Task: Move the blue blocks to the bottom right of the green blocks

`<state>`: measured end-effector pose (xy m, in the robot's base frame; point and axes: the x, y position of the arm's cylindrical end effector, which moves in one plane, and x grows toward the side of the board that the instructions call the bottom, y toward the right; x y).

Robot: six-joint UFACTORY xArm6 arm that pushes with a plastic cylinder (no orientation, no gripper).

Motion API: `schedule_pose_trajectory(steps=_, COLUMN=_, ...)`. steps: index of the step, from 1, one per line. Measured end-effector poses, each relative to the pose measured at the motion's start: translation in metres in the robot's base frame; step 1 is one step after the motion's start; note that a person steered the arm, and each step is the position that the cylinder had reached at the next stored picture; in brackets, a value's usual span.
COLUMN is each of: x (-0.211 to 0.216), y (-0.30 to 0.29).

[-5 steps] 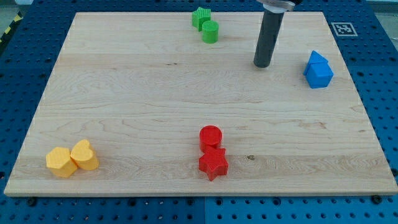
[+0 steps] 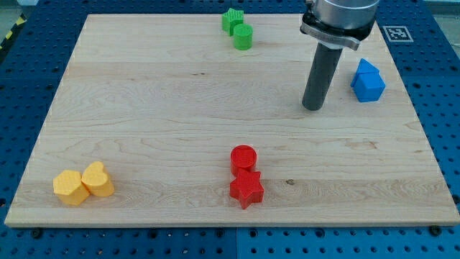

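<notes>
- Claw state: can't tell — no claw on this arm, just a straight dark rod; my tip (image 2: 313, 108) sits on the wooden board (image 2: 172, 108), right of centre.
- Tip is to the view's left of the blue blocks (image 2: 368, 80), slightly lower than them, a clear gap between — not touching.
- Blue blocks: two pieces touching each other, near the board's right edge in the upper half. Upper one (image 2: 365, 69) has a peaked, house-like top; the lower one's shape I can't make out beyond chunky and angular.
- Green blocks (image 2: 238, 29): two, touching, at the top edge a bit right of middle. Upper-left one (image 2: 231, 19) looks star-ish or notched, lower-right one (image 2: 243, 37) is a cylinder.
- Blue pair lies well to the right of the greens and a little lower.
- Red cylinder (image 2: 244, 157) sits directly above a red star (image 2: 246, 188), touching, bottom centre.
- Two yellow blocks at bottom left, touching: a hexagon-like one (image 2: 69, 187) on the left, a heart-like one (image 2: 97, 179) on the right.
- Board rests on a blue perforated table (image 2: 438, 129); a marker tag (image 2: 397, 33) sits past the board's top right corner.
</notes>
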<state>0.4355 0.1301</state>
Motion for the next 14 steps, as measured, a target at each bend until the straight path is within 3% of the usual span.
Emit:
schedule_pose_trajectory(steps=1, x=0.0, y=0.02)
schedule_pose_trajectory(steps=3, x=0.0, y=0.129)
schedule_pose_trajectory(steps=4, x=0.0, y=0.142)
schedule_pose_trajectory(steps=14, x=0.007, y=0.137)
